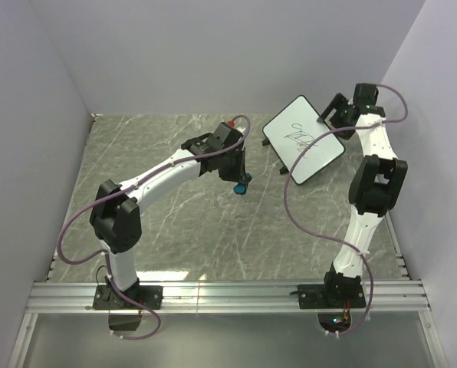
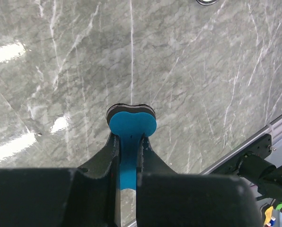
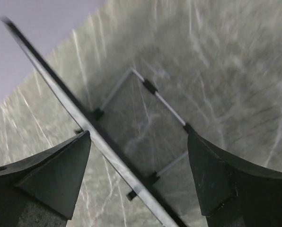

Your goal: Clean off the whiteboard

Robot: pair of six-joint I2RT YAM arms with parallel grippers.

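Observation:
The whiteboard [image 1: 304,139] stands tilted on its wire stand at the back right of the marble table, with black scribbles [image 1: 299,135] on its face. In the top view my right gripper [image 1: 333,117] is at the board's far right edge. In the right wrist view my right gripper [image 3: 138,133] is open, and the board's thin edge [image 3: 113,162] runs diagonally between the fingers, nearer the left one, touching neither. My left gripper [image 1: 241,182] hovers mid-table to the left of the board. It [image 2: 130,142] is shut on the handle of a small blue eraser [image 2: 131,124].
The wire stand [image 3: 164,101] props the board from behind. Pale walls enclose the table on the left, back and right; the right wall is close to the right arm. An aluminium rail [image 1: 228,295] carrying both arm bases runs along the near edge.

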